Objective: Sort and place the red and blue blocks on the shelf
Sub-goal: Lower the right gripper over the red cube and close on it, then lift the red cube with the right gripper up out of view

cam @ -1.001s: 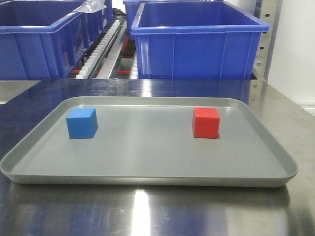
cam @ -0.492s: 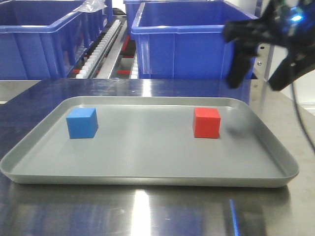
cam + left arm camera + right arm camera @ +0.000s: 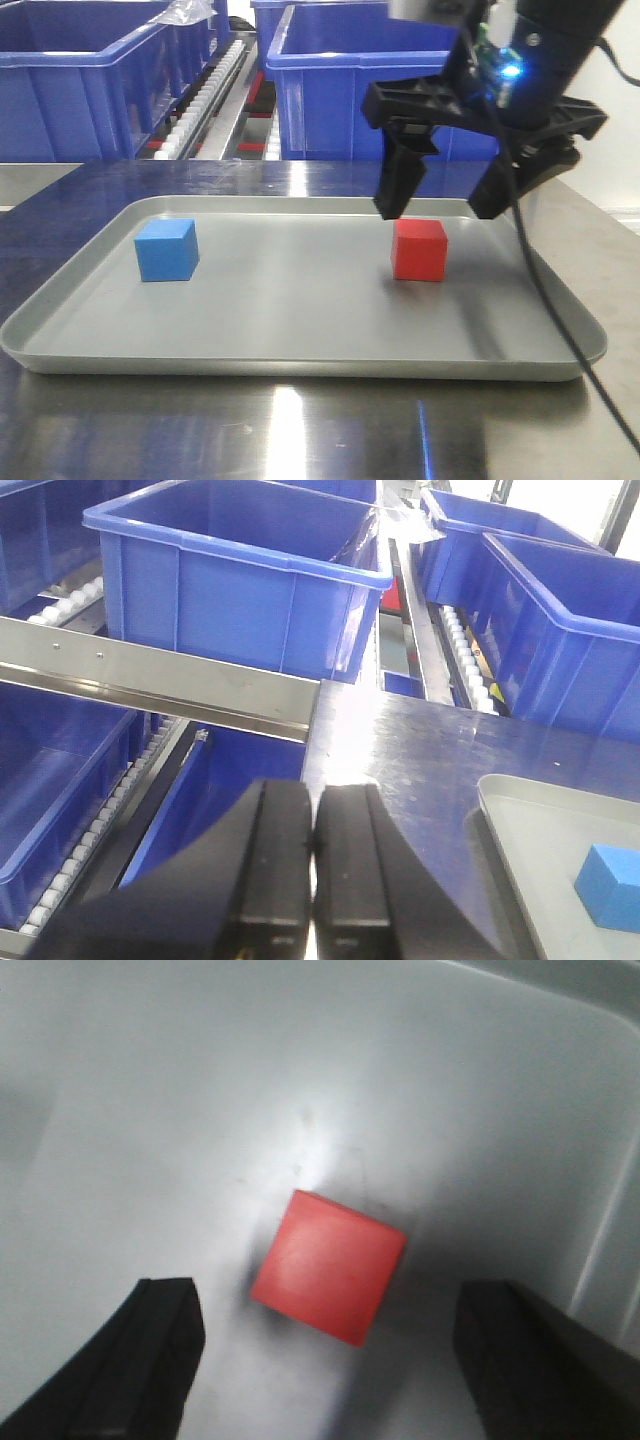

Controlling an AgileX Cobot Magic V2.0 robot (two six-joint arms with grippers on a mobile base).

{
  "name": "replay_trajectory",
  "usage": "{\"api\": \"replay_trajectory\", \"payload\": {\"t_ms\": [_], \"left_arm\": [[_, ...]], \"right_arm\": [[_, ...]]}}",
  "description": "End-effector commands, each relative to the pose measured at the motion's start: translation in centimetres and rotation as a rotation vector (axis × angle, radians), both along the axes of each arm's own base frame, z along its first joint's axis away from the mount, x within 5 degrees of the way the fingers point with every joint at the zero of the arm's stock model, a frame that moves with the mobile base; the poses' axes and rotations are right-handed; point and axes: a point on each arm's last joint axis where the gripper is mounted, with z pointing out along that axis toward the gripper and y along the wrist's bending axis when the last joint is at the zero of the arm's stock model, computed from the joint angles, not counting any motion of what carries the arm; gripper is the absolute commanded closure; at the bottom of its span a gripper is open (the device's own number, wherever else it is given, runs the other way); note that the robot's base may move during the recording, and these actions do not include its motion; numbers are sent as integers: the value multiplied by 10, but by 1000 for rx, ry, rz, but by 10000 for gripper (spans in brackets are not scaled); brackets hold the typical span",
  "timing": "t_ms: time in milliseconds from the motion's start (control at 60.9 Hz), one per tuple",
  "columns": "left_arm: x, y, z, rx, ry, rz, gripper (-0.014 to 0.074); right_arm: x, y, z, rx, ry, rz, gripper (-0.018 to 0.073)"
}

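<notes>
Since the earlier frame our right jaws have swung in over the tray (image 3: 300, 365) and, seen from the front, hang wide open just above the red block (image 3: 418, 250), well apart from the blue block (image 3: 166, 250). Our left wrist shows the left jaws pressed shut on nothing, well back from the shelf (image 3: 150, 680). Our right wrist shows the red block on the tray, untouched between the spread jaws.

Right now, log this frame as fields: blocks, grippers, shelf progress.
red block: on tray, right side
blue block: on tray, left side
right gripper: open, above red block, a finger to each side, not gripping
left gripper: shut, empty, off the tray on the blue block's side
shelf: behind tray, holds crates; no block seen on it
</notes>
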Motion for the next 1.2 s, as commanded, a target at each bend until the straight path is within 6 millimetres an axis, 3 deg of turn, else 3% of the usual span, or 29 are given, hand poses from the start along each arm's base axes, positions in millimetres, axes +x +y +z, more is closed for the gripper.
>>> {"api": "replay_trajectory", "payload": {"t_ms": [0, 509, 722, 821, 1100, 1182], "left_arm": [[0, 0, 1, -9, -77, -4, 452], [0, 0, 1, -9, -77, -4, 452], [0, 0, 1, -9, -77, -4, 452], [0, 0, 1, -9, -77, -4, 452], [0, 0, 1, -9, -77, -4, 452], [0, 0, 1, -9, -77, -4, 452]], "right_arm": [[6, 5, 26, 51, -79, 0, -64], [23, 17, -2, -19, 54, 15, -64], [27, 19, -4, -7, 28, 12, -39], [27, 19, -3, -4, 21, 11, 50], [26, 18, 2, 4, 9, 10, 509], [25, 17, 14, 20, -19, 11, 501]]}}
